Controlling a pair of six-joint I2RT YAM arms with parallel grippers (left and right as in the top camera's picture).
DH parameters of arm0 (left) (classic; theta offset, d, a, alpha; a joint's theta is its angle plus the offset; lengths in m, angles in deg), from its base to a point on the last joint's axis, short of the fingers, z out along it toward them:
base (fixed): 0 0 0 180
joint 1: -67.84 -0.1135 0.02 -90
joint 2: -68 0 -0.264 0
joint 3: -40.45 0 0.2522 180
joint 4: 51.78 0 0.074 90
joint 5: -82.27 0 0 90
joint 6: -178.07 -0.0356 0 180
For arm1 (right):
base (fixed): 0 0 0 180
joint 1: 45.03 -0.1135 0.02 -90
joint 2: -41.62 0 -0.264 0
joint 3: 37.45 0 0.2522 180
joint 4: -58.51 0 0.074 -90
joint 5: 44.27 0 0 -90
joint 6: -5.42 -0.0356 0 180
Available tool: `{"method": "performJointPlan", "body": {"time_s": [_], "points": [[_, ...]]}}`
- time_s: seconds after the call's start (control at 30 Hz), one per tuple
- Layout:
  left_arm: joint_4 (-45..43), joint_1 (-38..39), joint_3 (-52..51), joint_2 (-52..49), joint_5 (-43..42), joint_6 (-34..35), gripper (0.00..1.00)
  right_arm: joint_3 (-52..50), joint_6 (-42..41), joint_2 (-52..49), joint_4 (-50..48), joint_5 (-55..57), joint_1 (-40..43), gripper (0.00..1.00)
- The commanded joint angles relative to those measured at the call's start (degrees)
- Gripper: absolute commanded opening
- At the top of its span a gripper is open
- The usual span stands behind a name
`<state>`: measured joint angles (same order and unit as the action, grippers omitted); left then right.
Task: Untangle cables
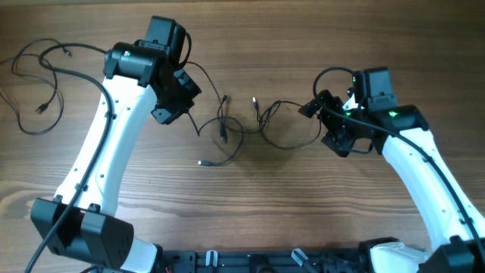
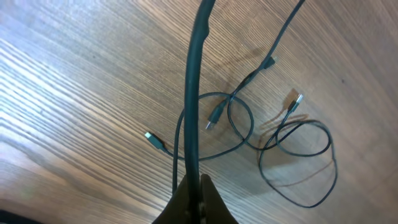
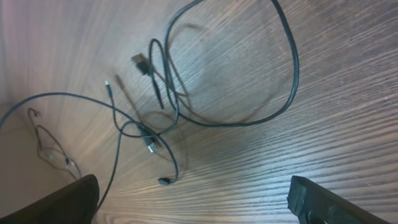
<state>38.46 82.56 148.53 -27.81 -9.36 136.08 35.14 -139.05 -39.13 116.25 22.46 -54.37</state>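
Plug (image 1: 201, 162) nearest the robot's base, silver-tipped, points toward the left side; its cord curves away from the base into the cables (image 1: 241, 130). These lie in the middle of the table (image 1: 265, 205), between the two arms, and their long axis runs left to right. A small overlapping knot of loops sits on the left, and a wider, flatter loop stretches to the right.

The right gripper (image 1: 333, 130) hangs just beside that wider loop's end, its fingers spread wide and holding nothing. The left gripper (image 2: 194, 200) is pressed together and pinches one cord of the cables, which runs straight out from the closed fingertips.

Beyond the knot, two plug ends (image 1: 226, 99) point away from the robot, side by side but apart. Farthest off, at the table's far left corner, separate cords (image 1: 38, 91) sprawl in loose curves, well apart from the knot.
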Motion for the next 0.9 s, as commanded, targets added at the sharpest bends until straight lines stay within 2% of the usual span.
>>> {"method": "performJointPlan", "body": {"time_s": [0.0, 0.27, 0.43, 0.7, 0.87], "points": [[-0.42, -0.04, -0.35, -0.63, -0.68, -4.35, 0.04, -0.37, -1.18, -2.25, -0.22, -0.24, -0.26, 1.00], [-0.76, -2.43, -0.35, -0.61, -1.18, -4.68, 0.04, -0.37, -0.94, -4.57, -1.29, -2.03, -3.65, 1.00], [-0.76, -3.02, -0.35, -0.52, -3.04, -8.87, 0.04, -0.37, -1.03, -4.66, -1.79, 2.10, -7.63, 1.00], [-0.81, -3.02, -0.35, -0.52, -3.02, -8.85, 0.04, -0.37, -1.11, -4.68, -1.90, 7.56, -15.39, 1.00], [-0.66, -2.99, -0.35, -0.52, -3.02, -8.85, 0.04, -0.37, -1.20, -4.68, -2.64, 9.35, -16.90, 1.00]]}}
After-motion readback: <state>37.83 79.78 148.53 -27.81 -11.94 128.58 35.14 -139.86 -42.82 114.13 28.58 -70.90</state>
